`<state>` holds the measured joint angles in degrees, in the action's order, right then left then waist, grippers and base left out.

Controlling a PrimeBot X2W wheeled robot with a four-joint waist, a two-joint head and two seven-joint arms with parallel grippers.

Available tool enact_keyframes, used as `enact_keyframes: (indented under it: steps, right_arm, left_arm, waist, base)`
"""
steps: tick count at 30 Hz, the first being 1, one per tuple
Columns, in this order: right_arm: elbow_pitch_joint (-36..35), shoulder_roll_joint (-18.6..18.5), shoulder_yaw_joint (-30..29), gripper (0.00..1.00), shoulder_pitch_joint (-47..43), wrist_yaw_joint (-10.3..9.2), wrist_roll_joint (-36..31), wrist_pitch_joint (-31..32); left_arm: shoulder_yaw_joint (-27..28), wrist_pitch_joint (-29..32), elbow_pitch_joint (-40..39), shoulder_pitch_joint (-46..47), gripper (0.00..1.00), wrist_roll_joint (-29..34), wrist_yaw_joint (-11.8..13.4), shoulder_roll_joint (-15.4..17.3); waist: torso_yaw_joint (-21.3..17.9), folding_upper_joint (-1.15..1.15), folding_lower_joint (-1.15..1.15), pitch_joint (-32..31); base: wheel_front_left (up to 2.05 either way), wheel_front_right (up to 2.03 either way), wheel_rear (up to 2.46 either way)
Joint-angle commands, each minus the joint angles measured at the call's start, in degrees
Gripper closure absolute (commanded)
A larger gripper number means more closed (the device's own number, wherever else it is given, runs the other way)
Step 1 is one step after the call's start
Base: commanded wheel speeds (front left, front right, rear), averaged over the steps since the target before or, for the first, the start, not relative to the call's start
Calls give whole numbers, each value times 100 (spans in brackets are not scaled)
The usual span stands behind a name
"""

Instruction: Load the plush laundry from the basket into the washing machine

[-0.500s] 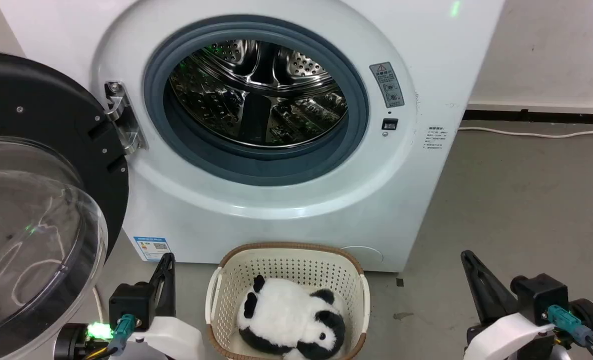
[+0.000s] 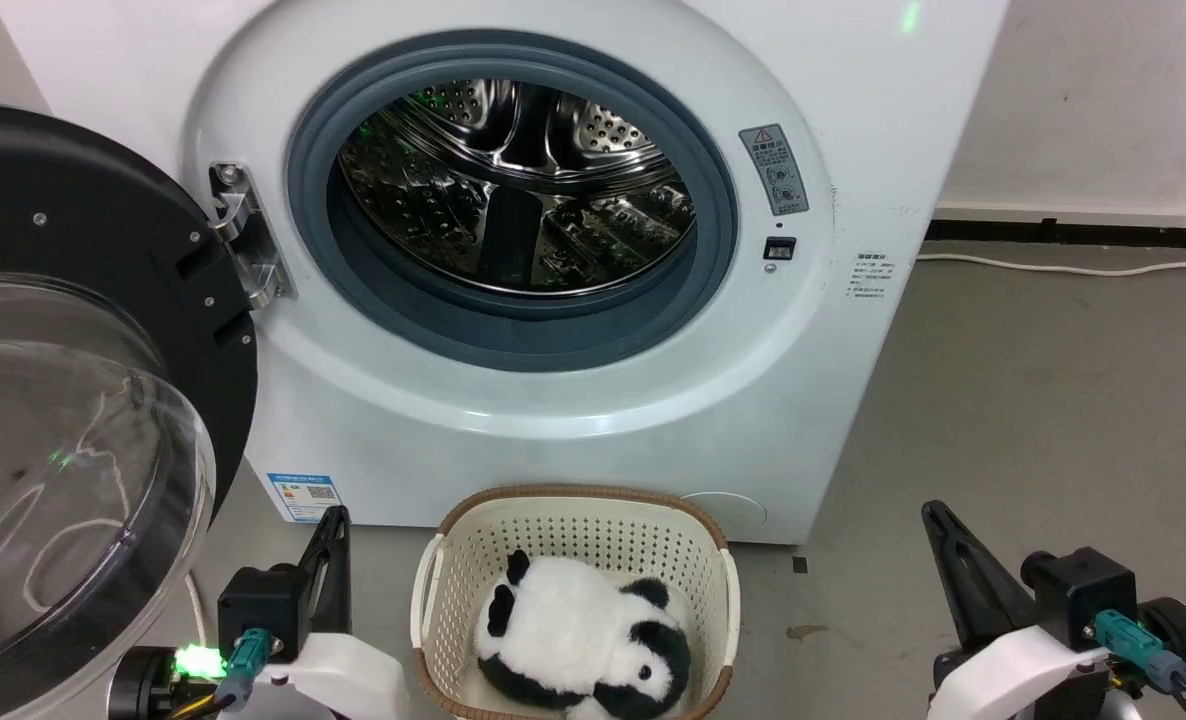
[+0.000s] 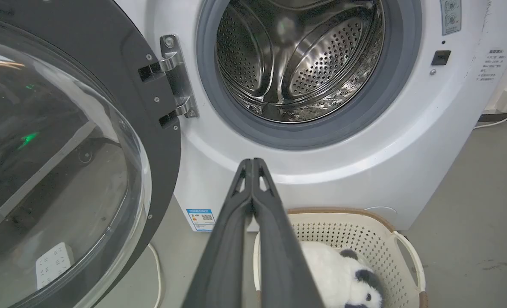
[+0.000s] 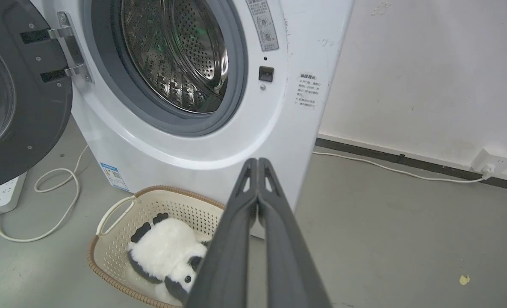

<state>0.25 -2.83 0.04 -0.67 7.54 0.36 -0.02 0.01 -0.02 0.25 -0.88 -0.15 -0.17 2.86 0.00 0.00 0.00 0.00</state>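
A toy panda (image 2: 583, 640) lies in a cream basket (image 2: 573, 497) on the floor (image 2: 1053, 400), just in front of a white washing machine (image 2: 573, 430) with its door (image 2: 83, 300) open. The left hand (image 3: 251, 164) and right hand (image 4: 257, 162) are both clenched, empty.

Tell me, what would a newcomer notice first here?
The white washing machine looms ahead, shiny drum exposed, its domed door swung open at left. Below, a fluffy panda lies in the cream basket on the floor, between the shut left gripper and right gripper.
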Motion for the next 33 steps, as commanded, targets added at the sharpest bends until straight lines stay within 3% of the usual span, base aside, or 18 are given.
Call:
enact_keyframes:
  steps: [1,33]
  right_arm:
    - [-25,-5,-4,100,67,-5,-36,2]
    - [-25,-5,-4,100,67,-5,-36,2]
  left_arm:
    - [-1,2,-25,88,100,15,17,1]
    - [-1,2,-25,88,100,15,17,1]
  waist:
    - [0,0,0,0]
    - [0,0,0,0]
  base:
    - [0,0,0]
    - [0,0,0]
